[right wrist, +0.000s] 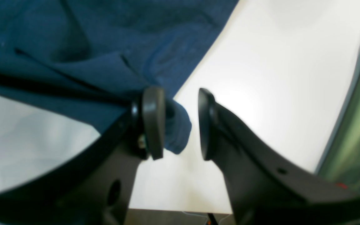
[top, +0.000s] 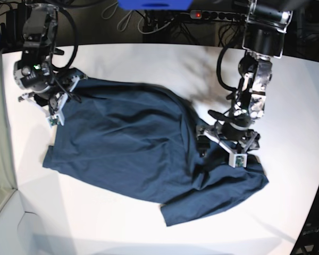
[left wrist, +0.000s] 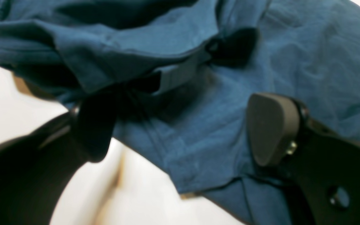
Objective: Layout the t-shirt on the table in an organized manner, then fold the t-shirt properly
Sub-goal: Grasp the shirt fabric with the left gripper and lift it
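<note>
Fingers on the left stand wide over the t-shirt — nothing visibly gripped. Right fingers are partly open — hold unclear — at its edge.

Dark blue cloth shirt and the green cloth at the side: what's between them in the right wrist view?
Bare white tabletop, then its grey edge, between the shirt and green cloth.

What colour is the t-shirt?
Plain dark navy blue t-shirt; the base view shows it best.

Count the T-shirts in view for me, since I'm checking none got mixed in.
1. The navy T-shirt lies rumpled on the white table, spread beneath both arms. Another tucked under its folds can't be ruled out.
</note>
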`<state>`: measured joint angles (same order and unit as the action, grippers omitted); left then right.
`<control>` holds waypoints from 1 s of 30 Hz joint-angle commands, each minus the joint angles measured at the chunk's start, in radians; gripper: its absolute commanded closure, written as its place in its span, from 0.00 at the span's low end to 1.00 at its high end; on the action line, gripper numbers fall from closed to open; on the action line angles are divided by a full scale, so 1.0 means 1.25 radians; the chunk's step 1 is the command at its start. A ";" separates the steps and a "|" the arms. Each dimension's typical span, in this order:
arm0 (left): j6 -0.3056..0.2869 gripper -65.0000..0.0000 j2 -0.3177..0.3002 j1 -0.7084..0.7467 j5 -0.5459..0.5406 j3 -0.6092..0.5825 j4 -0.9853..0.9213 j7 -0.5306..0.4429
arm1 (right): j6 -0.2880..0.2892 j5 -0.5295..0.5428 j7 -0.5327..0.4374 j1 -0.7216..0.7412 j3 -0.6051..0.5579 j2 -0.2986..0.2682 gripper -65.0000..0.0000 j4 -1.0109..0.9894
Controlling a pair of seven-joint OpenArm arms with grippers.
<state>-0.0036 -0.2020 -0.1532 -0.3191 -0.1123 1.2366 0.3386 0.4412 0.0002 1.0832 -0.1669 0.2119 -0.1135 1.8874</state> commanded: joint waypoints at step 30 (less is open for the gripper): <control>0.006 0.62 0.041 -0.090 0.002 0.005 -0.066 -0.025 | -0.001 0.000 -0.012 0.025 0.002 -0.034 0.70 -0.026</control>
<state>-0.0010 -0.1490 -0.2443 -0.3157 -0.1101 1.1370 0.3305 0.4412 0.0002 1.0828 -0.1471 0.2111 -0.1471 1.8385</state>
